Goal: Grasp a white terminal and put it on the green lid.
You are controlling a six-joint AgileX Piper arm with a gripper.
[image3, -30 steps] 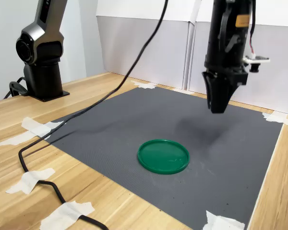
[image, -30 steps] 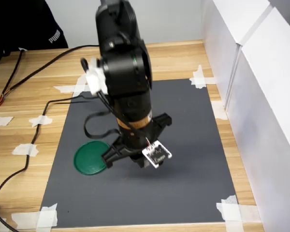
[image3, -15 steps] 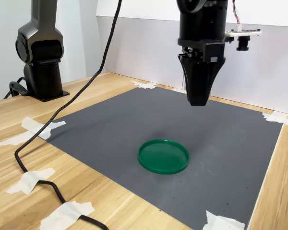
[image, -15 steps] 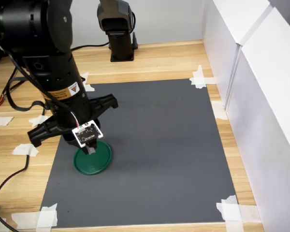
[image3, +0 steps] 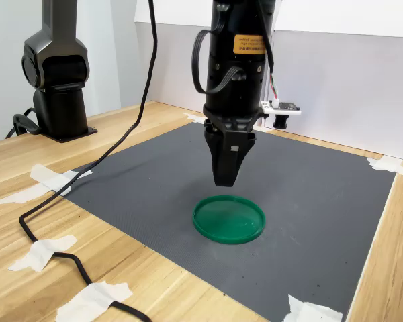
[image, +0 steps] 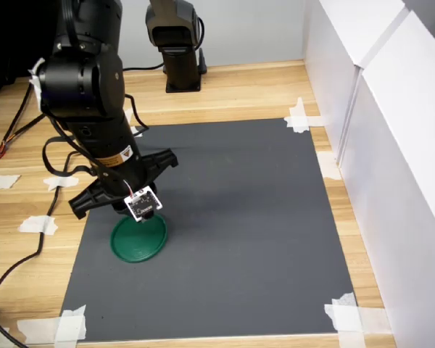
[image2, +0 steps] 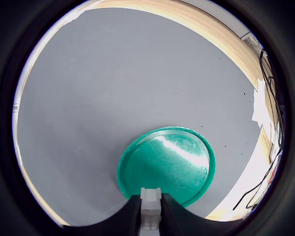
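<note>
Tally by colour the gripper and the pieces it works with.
Green: 1, the lid
White: 1, the terminal, held in the jaws
Black: 1, the gripper
Total: 3

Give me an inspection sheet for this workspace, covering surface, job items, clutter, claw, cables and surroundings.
Surface: dark grey mat taped at its corners onto a wooden table.
Job's things: green lid flat on the mat, nothing on it; white terminal pinched between the claw's fingers in the wrist view.
Clutter: nothing seen besides white tape pieces.
Claw: shut on the terminal, pointing down, above the lid without touching it.
Cables: black cable trailing across table and mat edge.
Surroundings: white panels; arm base on the table.
</note>
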